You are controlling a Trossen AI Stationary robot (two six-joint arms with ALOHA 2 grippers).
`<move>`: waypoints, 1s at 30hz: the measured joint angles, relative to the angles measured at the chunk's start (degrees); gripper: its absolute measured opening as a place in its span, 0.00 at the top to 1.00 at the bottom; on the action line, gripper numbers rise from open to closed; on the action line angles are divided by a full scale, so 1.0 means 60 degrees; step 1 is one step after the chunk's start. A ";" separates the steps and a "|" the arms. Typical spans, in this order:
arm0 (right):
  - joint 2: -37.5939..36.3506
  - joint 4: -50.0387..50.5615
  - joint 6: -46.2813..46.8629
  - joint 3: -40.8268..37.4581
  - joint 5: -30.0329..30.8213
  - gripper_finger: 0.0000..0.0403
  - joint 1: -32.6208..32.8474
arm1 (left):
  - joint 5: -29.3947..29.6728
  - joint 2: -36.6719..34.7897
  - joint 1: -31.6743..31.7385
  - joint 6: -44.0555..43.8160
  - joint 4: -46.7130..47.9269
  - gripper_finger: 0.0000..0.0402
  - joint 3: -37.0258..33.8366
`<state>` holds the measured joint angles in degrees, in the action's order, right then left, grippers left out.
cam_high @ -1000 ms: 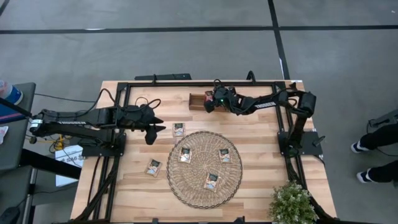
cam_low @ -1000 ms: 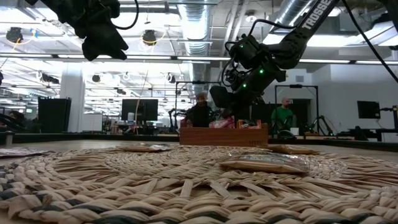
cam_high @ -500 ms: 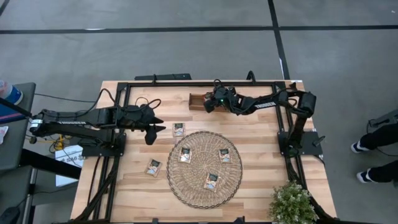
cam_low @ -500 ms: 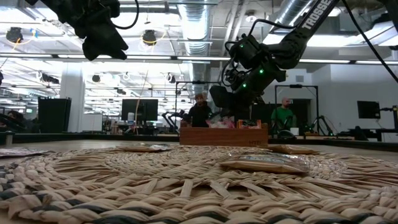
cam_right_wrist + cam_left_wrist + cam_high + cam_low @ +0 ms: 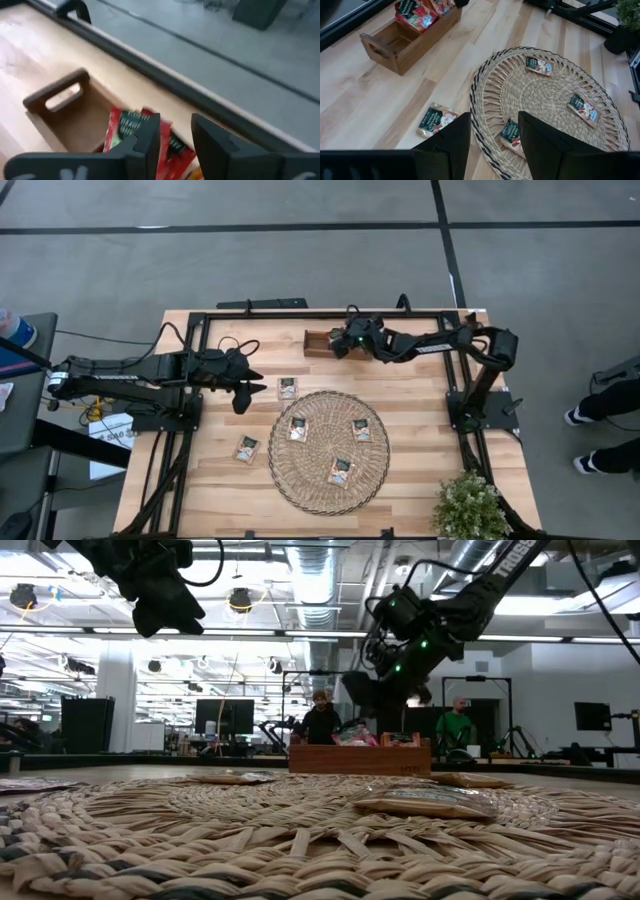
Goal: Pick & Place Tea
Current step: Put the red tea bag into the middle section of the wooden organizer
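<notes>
The right gripper [image 5: 172, 132] hangs with fingers apart and empty just above the wooden tray [image 5: 318, 342] at the table's [image 5: 420, 470] far edge, red tea sachets [image 5: 131, 129] lying in the tray right below its tips. Three more sachets lie on the woven mat [image 5: 328, 450], two on the table left of it. The left gripper [image 5: 492, 137] waits open near the left edge.

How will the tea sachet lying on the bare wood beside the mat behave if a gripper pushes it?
The sachet looks flat and thin, so it would probably slide over the table, not roll. Its wrapper seems soft and may buckle.
</notes>
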<state>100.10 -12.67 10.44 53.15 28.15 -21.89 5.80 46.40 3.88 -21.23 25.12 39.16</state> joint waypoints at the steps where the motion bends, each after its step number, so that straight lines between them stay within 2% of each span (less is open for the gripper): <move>1: -0.0157 0.0044 -0.0154 0.0000 0.0054 0.75 0.0000 | 0.0000 0.0002 0.0000 0.0000 0.0000 0.61 0.0000; 5: -0.0462 -0.0174 -0.0748 0.0011 -0.0372 0.77 -0.0093 | 0.0000 0.0002 0.0000 0.0000 -0.0011 0.61 0.0000; 9: -0.0319 -0.0016 -0.0509 0.0310 -0.1803 0.82 -0.0532 | 0.0002 0.0002 0.0000 0.0000 -0.0133 0.61 0.0000; 11: -0.0045 0.0099 -0.0459 0.0695 -0.2197 0.85 -0.0726 | 0.0000 0.0002 0.0000 0.0000 -0.0210 0.61 0.0000; 19: 0.0783 0.1624 -0.1437 0.2471 -0.2704 0.93 -0.1041 | 0.0000 0.0002 0.0000 -0.0007 -0.0309 0.61 0.0000; 27: 0.1695 0.3238 -0.1576 0.3402 -0.2715 0.93 -0.1213 | 0.0000 0.0002 0.0000 -0.0007 -0.0310 0.61 0.0000; 30: 0.1674 0.3242 -0.1776 0.3503 -0.2707 0.92 -0.1201 | 0.0000 0.0002 0.0000 -0.0006 -0.0307 0.61 0.0000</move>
<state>110.14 6.78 -0.22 74.16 11.91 -29.10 5.80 46.41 3.88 -21.27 23.28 39.16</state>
